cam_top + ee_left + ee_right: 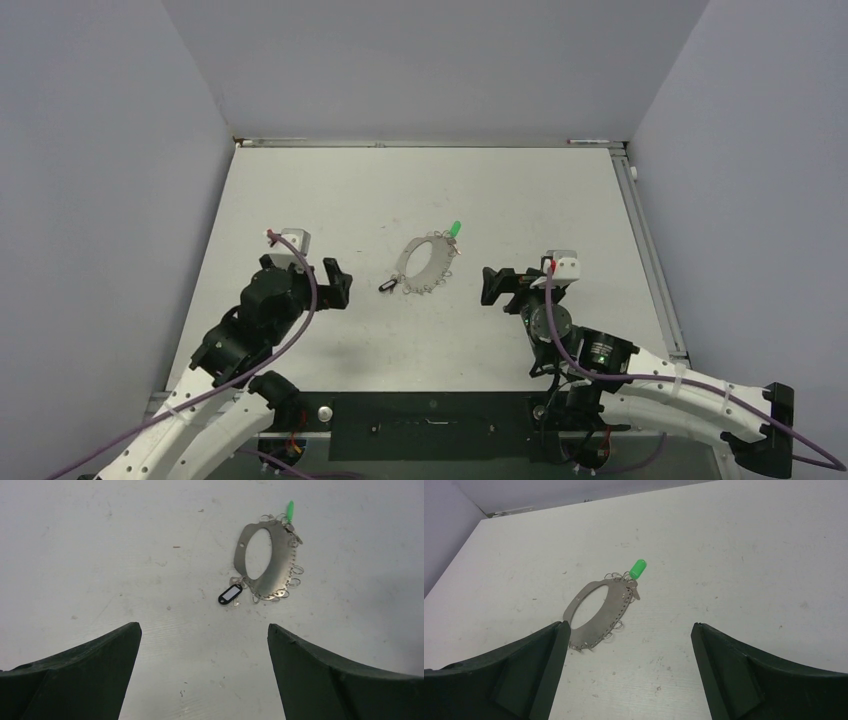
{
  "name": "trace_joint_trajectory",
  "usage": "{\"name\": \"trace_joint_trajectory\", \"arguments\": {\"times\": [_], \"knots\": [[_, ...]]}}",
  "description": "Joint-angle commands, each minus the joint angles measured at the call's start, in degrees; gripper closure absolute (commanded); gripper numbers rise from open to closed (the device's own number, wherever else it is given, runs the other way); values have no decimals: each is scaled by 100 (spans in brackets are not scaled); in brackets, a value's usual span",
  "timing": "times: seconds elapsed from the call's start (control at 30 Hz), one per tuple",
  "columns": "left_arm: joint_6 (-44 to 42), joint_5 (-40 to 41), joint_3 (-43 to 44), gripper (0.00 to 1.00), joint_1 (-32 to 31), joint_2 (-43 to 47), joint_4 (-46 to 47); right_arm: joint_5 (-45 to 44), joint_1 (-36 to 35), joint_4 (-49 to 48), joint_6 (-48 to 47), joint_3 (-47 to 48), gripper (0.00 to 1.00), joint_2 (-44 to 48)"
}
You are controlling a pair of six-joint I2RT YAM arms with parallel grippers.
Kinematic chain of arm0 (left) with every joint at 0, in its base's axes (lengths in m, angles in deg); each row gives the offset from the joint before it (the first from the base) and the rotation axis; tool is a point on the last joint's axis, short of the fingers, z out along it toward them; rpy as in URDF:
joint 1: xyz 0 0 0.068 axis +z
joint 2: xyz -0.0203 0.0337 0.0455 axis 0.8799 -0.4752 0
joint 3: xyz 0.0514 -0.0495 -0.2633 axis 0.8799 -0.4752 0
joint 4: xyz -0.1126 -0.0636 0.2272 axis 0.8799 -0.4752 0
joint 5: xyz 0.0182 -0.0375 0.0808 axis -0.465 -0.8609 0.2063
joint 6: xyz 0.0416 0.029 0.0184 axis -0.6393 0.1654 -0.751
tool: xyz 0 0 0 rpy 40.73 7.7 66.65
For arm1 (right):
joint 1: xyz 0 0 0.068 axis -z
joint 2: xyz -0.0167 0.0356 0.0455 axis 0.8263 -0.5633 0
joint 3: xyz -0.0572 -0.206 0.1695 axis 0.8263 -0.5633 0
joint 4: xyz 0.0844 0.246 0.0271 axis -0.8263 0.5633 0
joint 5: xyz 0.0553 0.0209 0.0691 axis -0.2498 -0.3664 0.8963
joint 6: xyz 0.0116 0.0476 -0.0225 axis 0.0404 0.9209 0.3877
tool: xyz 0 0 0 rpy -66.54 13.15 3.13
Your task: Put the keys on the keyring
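A keyring point(280, 565), a flat silver oval plate with a large oval hole in it, lies flat near the middle of a pale worktop point(300, 190). Small wire rings point(296, 570) hang from holes along one edge of it. A bright green tag point(290, 510) sticks out from its far end. At the opposite, nearer end lies a tiny black tag with a pale centre. It touches or sits just beside the keyring, and whether it is strung on cannot be told.

The left tool point(340, 283) hovers to the left of the keyring, with its two dark fingers point(90, 675) spread wide apart and nothing between them. The right tool point(490, 285) hovers to the right of the keyring, pointing toward it, also spread wide and holding nothing. Neither tool touches the keyring. Grey walls enclose the worktop on three sides.
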Motion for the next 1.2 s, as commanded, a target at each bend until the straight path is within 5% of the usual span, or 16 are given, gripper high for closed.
{"name": "trace_joint_trajectory", "arguments": {"times": [0.0, 0.13, 0.5, 1.17], "knots": [[178, -942, -46, 4, 106, 660, 648, 111, 10, -125, 131, 17, 2, -73], [-140, -1194, -77, 4, 203, 1094, 542, 132, 8, -117, 152, 40, 2, -164], [-196, -1092, 502, 4, 257, -331, -207, 185, 8, 56, 248, 137, 3, -286], [-138, -979, 322, 4, 323, -222, -22, 525, 8, -50, 215, 109, 3, -376]]}}
